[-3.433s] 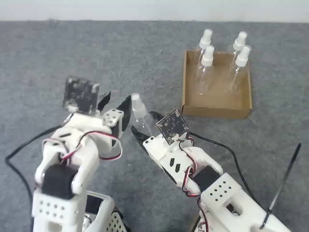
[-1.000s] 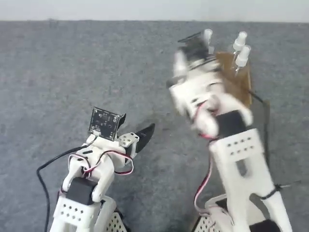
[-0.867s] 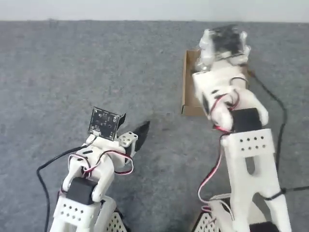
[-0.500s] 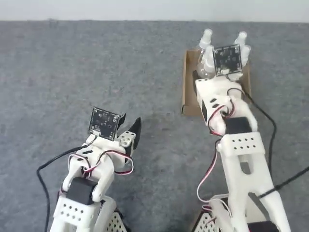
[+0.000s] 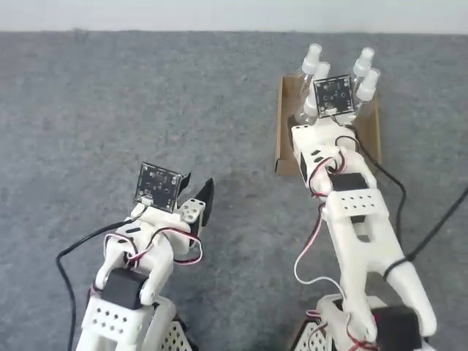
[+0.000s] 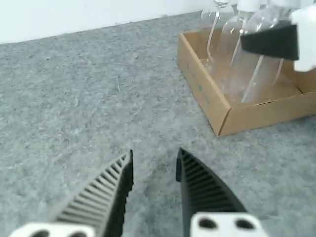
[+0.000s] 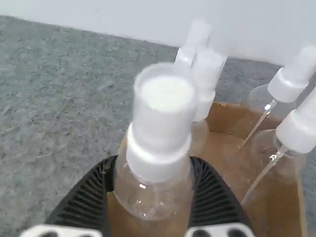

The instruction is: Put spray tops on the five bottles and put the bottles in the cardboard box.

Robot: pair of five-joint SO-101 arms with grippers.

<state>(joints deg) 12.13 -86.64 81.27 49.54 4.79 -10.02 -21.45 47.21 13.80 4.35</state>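
My right gripper [image 7: 154,173] is shut on a clear bottle [image 7: 159,148] with a white spray top [image 7: 163,106], held upright just above the floor of the cardboard box [image 7: 227,143]. In the high view the right arm [image 5: 333,146] stretches over the box [image 5: 285,131]. Several other capped bottles [image 5: 369,82] stand at the box's far side, close around the held one [image 7: 291,81]. My left gripper [image 6: 154,163] hovers open over bare carpet, with nothing between its fingers, to the left of the box [image 6: 212,98]; from above it sits at the lower left [image 5: 205,196].
Grey carpet [image 5: 146,95] covers the table, with open room left of the box. A white wall [image 5: 219,14] runs along the far edge. Cables [image 5: 409,212] trail beside the right arm.
The right arm carried the bottle from the table's middle, away from the left gripper, and swung it over into the box. The left arm moved down and its fingers narrowed.
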